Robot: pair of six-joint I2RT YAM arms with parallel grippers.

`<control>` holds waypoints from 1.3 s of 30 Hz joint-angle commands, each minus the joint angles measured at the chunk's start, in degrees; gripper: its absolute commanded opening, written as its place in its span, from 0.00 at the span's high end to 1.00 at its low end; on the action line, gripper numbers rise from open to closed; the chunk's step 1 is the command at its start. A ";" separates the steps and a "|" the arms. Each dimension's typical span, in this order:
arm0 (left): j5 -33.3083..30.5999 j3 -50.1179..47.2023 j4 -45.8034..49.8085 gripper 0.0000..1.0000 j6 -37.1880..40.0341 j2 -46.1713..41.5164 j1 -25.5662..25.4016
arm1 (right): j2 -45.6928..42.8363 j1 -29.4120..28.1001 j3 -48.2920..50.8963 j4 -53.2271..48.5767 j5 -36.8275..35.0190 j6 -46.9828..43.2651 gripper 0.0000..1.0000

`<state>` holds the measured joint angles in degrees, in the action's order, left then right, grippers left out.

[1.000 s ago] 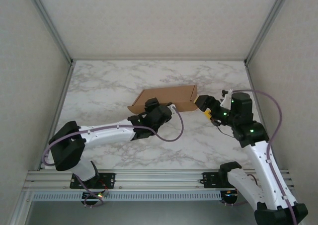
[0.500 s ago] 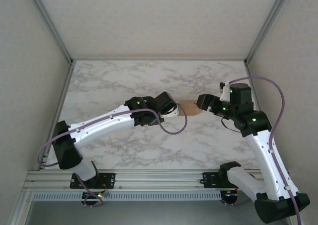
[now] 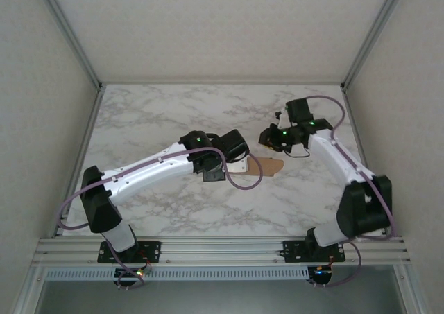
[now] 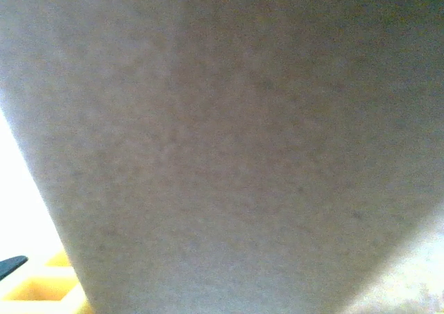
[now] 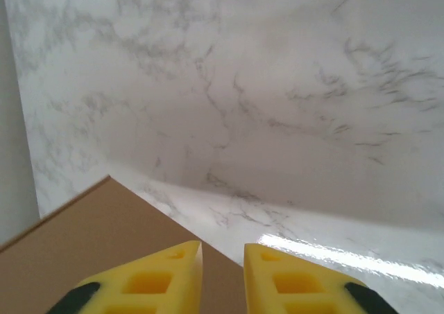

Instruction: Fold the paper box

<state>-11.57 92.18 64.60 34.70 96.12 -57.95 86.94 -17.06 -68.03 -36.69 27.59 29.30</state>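
Though half hidden under the left gripper [image 3: 242,164], can spot the paper box [image 3: 272,166] held by it above grey-veined marble [image 3: 152,113], pale walls [image 3: 208,30] all round. Left's at least partly open, can't tell how far. Right gripper [image 5: 222,258] pinched nearly closed over the box, hold unclear.

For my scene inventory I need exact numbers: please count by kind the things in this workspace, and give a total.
Paper box: 1
Robot arms: 2, left arm and right arm
Purple cables: 2, left cable and right cable
Marble table: 1
Total: 6
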 commanded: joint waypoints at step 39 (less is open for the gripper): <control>2.07 0.49 -8.53 0.25 6.61 4.07 3.00 | 6.45 -8.95 -6.65 -0.11 -1.33 -7.41 0.33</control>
<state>-10.20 93.14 57.36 40.34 102.50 -55.44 97.84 -27.44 -72.75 -32.49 32.82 23.64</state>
